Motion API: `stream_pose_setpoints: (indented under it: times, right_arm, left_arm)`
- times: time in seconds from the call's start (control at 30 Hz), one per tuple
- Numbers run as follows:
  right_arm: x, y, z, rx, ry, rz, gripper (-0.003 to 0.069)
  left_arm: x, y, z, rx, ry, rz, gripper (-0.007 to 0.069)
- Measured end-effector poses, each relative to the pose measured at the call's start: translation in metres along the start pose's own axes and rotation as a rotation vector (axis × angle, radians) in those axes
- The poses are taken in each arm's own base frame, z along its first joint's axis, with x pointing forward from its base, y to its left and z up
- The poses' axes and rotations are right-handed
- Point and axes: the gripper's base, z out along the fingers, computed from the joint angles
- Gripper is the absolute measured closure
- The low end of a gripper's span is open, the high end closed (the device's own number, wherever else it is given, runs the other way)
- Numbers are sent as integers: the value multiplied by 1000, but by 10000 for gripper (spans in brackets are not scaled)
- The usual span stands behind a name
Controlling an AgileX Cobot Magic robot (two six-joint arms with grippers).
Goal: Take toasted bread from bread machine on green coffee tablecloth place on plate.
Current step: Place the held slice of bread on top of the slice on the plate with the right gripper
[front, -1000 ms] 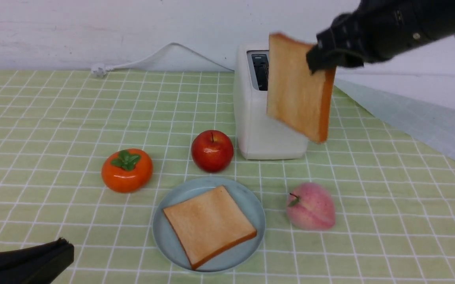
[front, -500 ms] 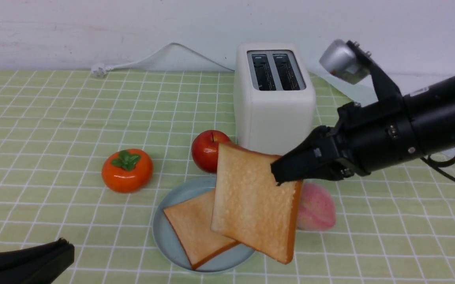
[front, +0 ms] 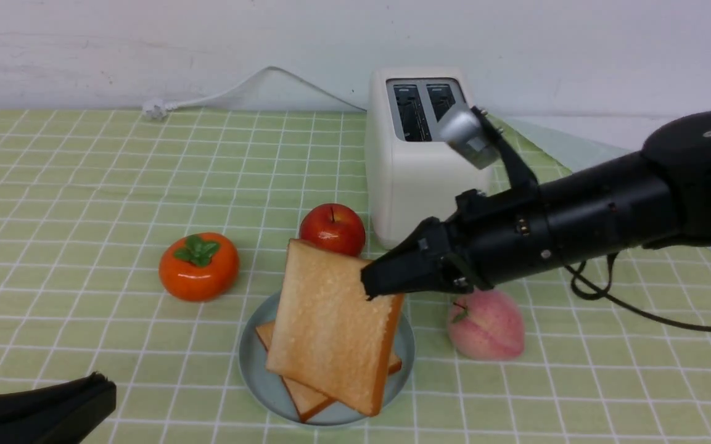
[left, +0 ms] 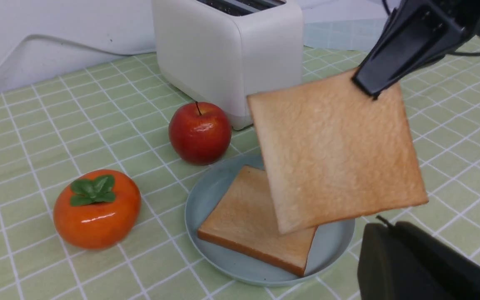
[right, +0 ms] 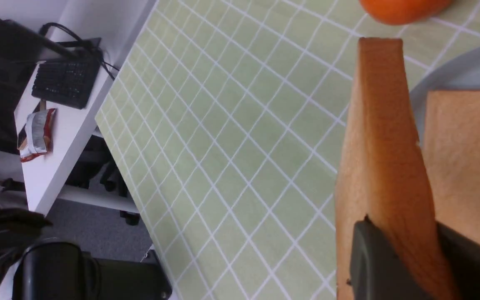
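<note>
Starting nearest you, your left gripper point(front: 99, 391) is held up above the near left edge of the tablecloth point(front: 84, 185). Only its dark outline shows, its jaws shut together.

Beyond it sits the plate point(front: 251, 364), carrying the flat slice point(left: 244, 216) of toast, face up. Over that plate hangs the held slice point(front: 330, 327) — steeply tilted, one corner pointing down toward the flat slice. Whether the two touch cannot be told.

Your right gripper point(front: 377, 283) is clamped on the upper corner of the held slice, one jaw against each face, its arm reaching in from the right.

Near the plate on the right lies a peach point(front: 486, 324). To the plate's left, apart from it, sits an orange fruit point(front: 198, 266) with a green leaf cap. An apple point(front: 332, 229) stands just beyond the plate's far rim.

Farther back stands the toaster point(front: 417, 191) — upright on the tablecloth, its two dark slots facing up, the right one partly hidden behind the arm's silver camera. A white cord point(front: 238, 92) trails leftward from it along the wall.
</note>
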Motion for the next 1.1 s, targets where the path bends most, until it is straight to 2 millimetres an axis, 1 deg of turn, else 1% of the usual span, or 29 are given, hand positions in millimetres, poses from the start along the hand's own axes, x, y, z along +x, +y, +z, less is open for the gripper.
stream_pose_setpoints:
  times: [0.07,0.17,0.23,0.27,0.47,0.57,0.6,0.67,0.73,0.77,0.8,0.83,0.9,1.03,1.07,1.1]
  right_arm:
    - [0,-3,4,2,-1,13,537]
    - [0,-20,18,6,-15,75,537]
    - [0,-23,21,9,-20,88,537]
    - [1,-32,27,15,-30,123,537]
    - [1,-48,37,56,-61,180,535]
    - [1,-54,39,97,-72,191,470]
    - [1,-57,40,116,-70,189,411]
    - [2,-59,40,130,-65,181,362]
    - [4,-63,40,168,-43,145,230]
    - [4,-63,40,168,-43,145,230]
    - [5,-63,39,187,-30,129,182]
    - [5,-63,37,204,-26,125,157]
    - [4,-60,32,230,-27,114,143]
    - [-4,-41,11,297,-63,36,160]
    - [-5,-39,8,303,-67,23,164]
    - [-7,-29,-3,324,-85,-15,181]
  left_arm:
    - [0,0,0,0,0,0,634]
    - [0,0,0,1,1,0,634]
    - [0,0,0,1,0,-2,634]
    - [0,0,0,2,0,-3,633]
    - [0,0,0,4,-3,-10,630]
    - [-1,-1,0,6,-6,-19,629]
    - [-1,-1,0,7,-7,-21,629]
    - [-1,-1,0,7,-8,-22,628]
    - [-1,-1,0,8,-8,-23,627]
    - [-1,-1,0,8,-8,-23,627]
    - [-1,-1,0,8,-8,-23,627]
    - [-1,-1,0,8,-8,-23,626]
    - [-1,-1,0,8,-8,-23,624]
    - [-1,-1,0,8,-9,-25,623]
    - [-1,-1,0,8,-9,-25,623]
    - [-1,-1,0,8,-9,-25,622]
